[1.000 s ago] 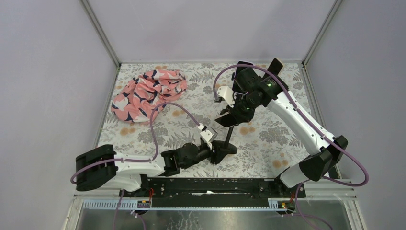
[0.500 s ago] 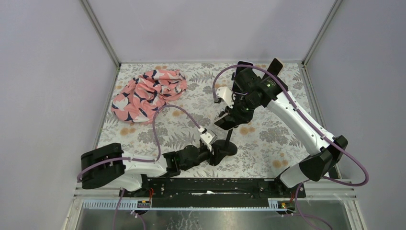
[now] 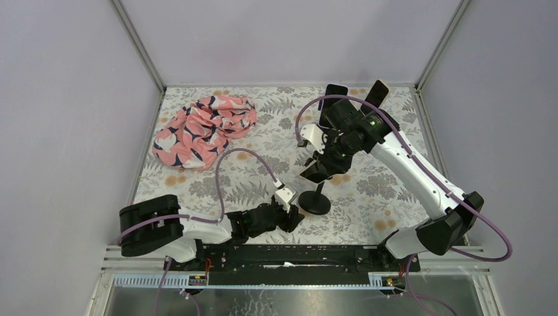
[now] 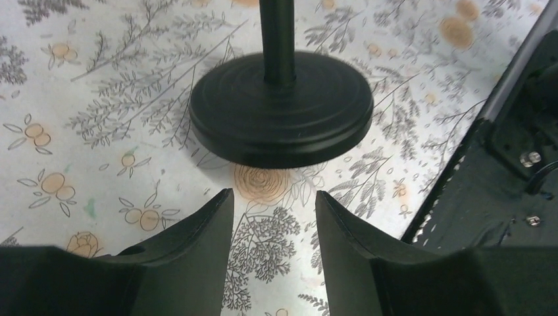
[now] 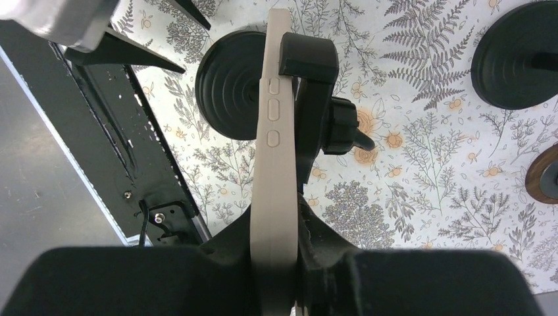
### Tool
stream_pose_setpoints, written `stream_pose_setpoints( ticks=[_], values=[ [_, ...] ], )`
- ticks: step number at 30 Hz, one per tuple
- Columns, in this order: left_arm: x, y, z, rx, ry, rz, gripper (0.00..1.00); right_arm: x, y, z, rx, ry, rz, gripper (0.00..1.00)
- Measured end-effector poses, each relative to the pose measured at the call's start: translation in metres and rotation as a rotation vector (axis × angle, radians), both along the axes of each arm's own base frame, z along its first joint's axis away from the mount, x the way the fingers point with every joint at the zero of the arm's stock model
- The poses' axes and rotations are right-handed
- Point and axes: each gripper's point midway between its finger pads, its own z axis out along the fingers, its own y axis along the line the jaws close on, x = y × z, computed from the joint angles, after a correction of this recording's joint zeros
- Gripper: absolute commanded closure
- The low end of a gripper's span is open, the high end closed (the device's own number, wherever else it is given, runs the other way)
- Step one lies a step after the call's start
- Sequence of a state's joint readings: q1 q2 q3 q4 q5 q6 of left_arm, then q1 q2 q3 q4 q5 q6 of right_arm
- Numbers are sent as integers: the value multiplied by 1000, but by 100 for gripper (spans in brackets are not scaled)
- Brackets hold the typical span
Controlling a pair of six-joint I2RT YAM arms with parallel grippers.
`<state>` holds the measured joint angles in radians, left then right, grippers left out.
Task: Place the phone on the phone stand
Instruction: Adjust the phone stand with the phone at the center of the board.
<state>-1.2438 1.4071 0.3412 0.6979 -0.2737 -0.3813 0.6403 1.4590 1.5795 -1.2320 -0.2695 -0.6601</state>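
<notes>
Cloth point(image 3: 202, 130): we see a pink patterned heap near the table's point(image 3: 368, 191) far left corner, well apart from the work.
Left gripper point(image 4: 273, 217): we have it low near the table's near edge, jaws released and empty, pointing at the stand's round base point(image 4: 281, 108), which sits just beyond the fingertips without touching them.
Stand point(image 3: 315, 197): we see it upright near the middle of the near edge, its post rising to a cradle point(image 5: 309, 99) that shows in the right wrist view.
Phone point(image 5: 273, 171): we hold it edge-on in the right gripper point(image 5: 279, 263), above the stand, its back laid along the cradle; we cannot tell whether it is seated yet.
Right gripper: jaws clenched on the phone's lower end.
Other stands: two more dark pieces point(image 3: 376, 92) stand by the far right corner, each already holding a phone.
Step in hand: we judge this to be the seating of the phone into the cradle.
Next move: we reckon the phone must settle fully against the cradle before the right jaws let go; the stand looks light, so the left gripper may need to steady the base.
</notes>
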Motion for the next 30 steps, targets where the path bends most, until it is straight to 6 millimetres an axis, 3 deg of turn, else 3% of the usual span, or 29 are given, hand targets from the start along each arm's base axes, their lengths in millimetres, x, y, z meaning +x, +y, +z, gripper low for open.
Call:
stream_pose_setpoints(
  ticks=[5,9,12,15,18,20,23,30],
  values=[
    [-2,6,-16,50,17,0,44,0,0,2,4,-2,1,100],
    [-4,11,-9,26,13,2,42,-1,0,1,3,3,2,100],
    [-5,16,18,-64,-10,12,36,-3,0,-2,10,4,11,100],
    [-5,25,61,-214,-41,35,29,-9,-1,-2,27,-2,25,100],
    [-6,30,104,-366,-58,56,29,-17,-5,-3,45,-12,42,100],
    [-6,30,115,-423,-51,58,31,-21,-6,-4,54,-17,50,100],
    [-7,25,111,-448,-21,58,35,-25,-6,-4,64,-13,61,100],
    [-10,4,53,-344,60,30,40,-23,-3,-4,65,-2,66,100]
  ],
)
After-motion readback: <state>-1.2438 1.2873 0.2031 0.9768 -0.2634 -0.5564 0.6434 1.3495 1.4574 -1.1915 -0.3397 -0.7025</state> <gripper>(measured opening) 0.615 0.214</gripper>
